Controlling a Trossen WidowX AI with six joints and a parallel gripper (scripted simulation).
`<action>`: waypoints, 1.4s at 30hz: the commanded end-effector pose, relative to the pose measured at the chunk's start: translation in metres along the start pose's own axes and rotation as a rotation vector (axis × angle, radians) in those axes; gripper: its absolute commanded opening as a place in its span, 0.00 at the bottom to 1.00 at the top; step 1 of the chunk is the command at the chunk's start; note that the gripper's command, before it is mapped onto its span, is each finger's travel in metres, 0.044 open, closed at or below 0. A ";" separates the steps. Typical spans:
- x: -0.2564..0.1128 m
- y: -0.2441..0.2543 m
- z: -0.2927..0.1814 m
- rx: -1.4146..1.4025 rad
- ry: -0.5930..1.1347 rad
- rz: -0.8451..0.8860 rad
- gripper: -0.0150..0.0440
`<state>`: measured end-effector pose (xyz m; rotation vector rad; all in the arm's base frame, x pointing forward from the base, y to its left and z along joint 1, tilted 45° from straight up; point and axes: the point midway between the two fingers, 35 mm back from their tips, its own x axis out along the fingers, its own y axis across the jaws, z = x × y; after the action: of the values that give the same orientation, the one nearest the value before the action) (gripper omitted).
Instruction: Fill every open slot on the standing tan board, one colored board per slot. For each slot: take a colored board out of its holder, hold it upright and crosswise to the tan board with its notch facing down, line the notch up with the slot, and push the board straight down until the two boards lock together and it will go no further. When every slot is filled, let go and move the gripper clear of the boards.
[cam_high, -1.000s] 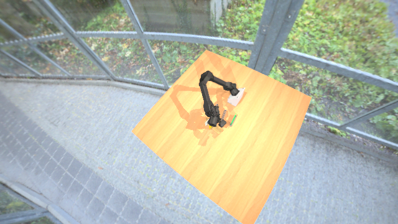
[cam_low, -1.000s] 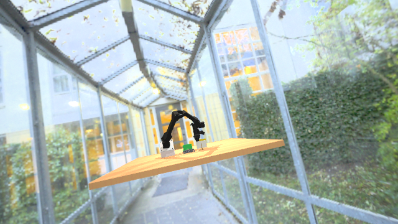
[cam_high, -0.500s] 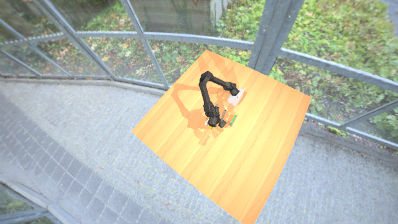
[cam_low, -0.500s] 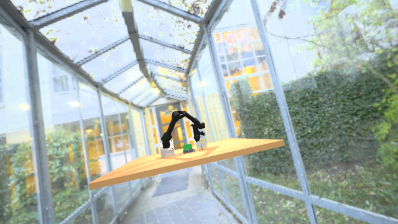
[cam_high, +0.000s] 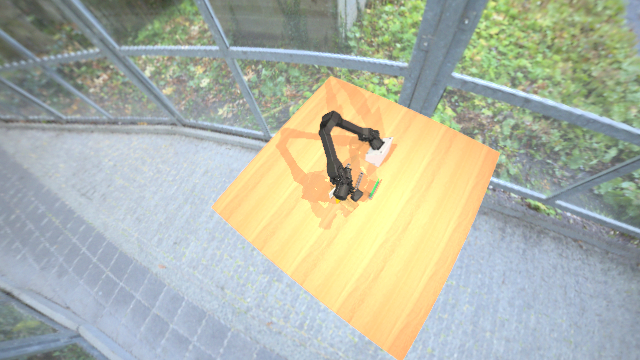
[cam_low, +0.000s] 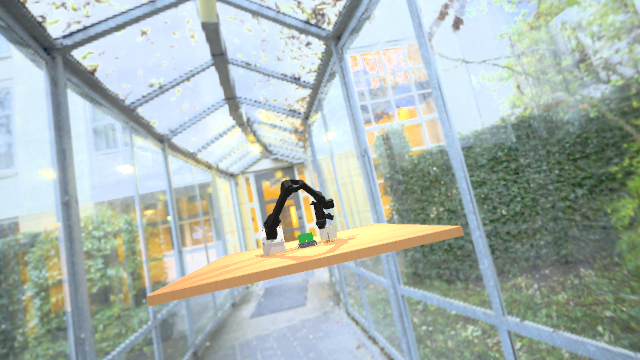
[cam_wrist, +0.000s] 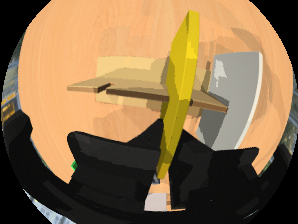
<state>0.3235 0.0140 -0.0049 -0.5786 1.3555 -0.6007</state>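
The tan board (cam_wrist: 137, 89) stands on its pale base in the wrist view, with an open slot near its left end. My gripper (cam_wrist: 164, 123) (cam_low: 321, 226) is shut on the yellow board (cam_wrist: 183, 70), which is upright and crosses the tan board right of its middle. How deep it sits is hidden. A light grey board (cam_wrist: 241, 95) (cam_low: 330, 233) stands crosswise at the tan board's right end; its joint is hidden. The green board (cam_high: 375, 188) (cam_low: 305, 237) stands in its holder, away from the gripper; a sliver of it (cam_wrist: 74, 165) shows in the wrist view.
A dark ridged holder (cam_low: 307, 244) carries the green board. The arm's white base (cam_high: 379, 154) (cam_low: 273, 245) stands on the wooden table (cam_high: 400, 225) (cam_low: 400, 235), beyond the green board from the gripper. The arm arches over from there.
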 end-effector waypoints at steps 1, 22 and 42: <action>0.000 0.000 0.000 0.001 -0.001 0.000 0.39; -0.080 0.001 0.000 -0.004 -0.001 -0.001 0.53; -0.129 0.090 -0.129 -0.217 -0.005 0.031 0.57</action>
<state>0.2371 0.1518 0.0256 -0.6490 1.3866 -0.4451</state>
